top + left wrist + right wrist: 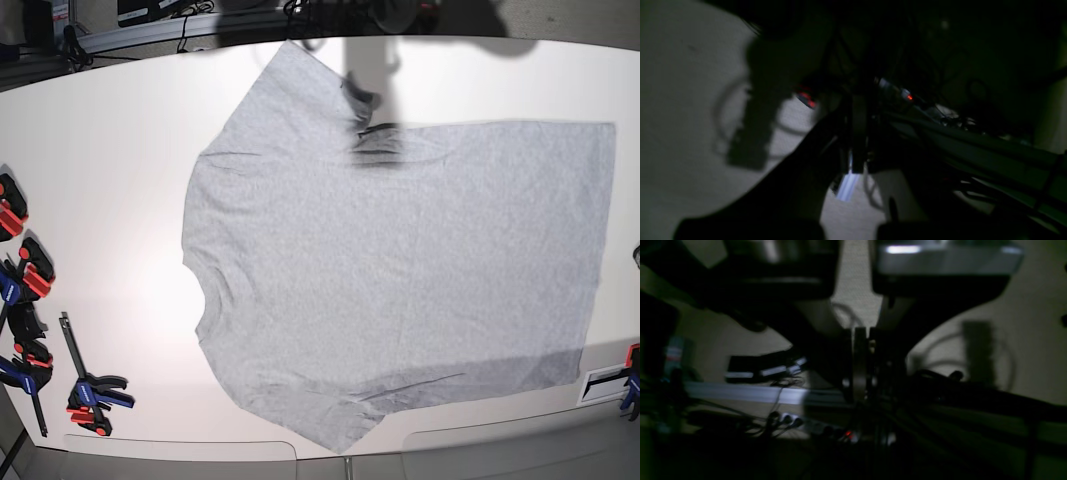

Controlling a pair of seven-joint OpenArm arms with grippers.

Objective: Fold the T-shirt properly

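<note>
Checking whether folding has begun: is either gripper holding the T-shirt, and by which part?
Nothing is held. The T-shirt lies spread flat on the table, and both the left gripper and right gripper are shut on nothing, away from it.

Both end effectors (858, 133) (860, 363) closed, gripping nothing.

Legible text: none — the T-shirt (400, 270) lies plain side up at frame centre, and the white label (603, 384) at lower right on the table (110, 150) is too small to read.
</note>
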